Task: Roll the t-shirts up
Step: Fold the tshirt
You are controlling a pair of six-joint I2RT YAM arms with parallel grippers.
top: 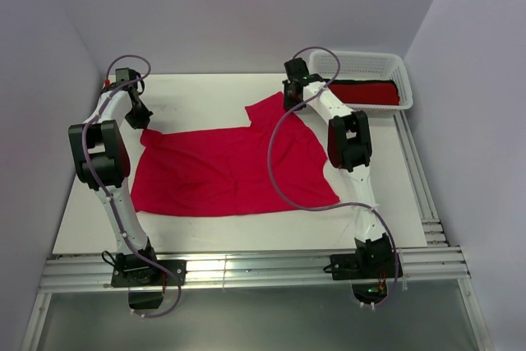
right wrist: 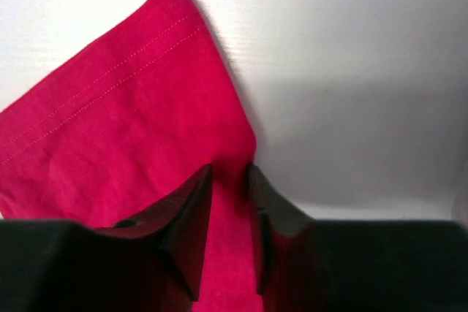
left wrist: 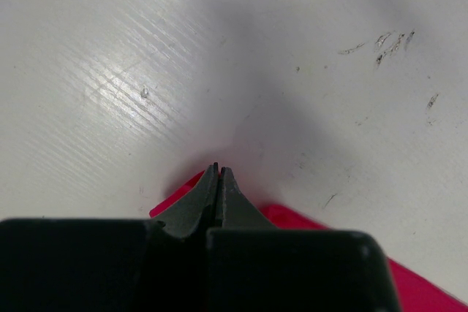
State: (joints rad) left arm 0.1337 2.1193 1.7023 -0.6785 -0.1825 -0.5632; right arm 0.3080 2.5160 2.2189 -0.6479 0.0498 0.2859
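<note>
A bright red t-shirt (top: 222, 174) lies spread flat on the white table (top: 205, 92), with one sleeve pointing to the far side. My left gripper (top: 140, 123) is at the shirt's far left corner. In the left wrist view its jaws (left wrist: 219, 169) are pressed together, with red fabric (left wrist: 172, 199) pinched under them. My right gripper (top: 292, 101) is over the far sleeve. In the right wrist view (right wrist: 228, 169) its jaws stand a narrow gap apart, straddling the sleeve's edge (right wrist: 131, 100). A second red t-shirt (top: 374, 93) lies rolled in the basket.
A white lattice basket (top: 362, 57) stands at the far right corner, with a dark cloth (top: 355, 82) beside the rolled shirt. Metal rails run along the near edge (top: 246, 269) and the right side (top: 421, 187). Grey walls enclose the table.
</note>
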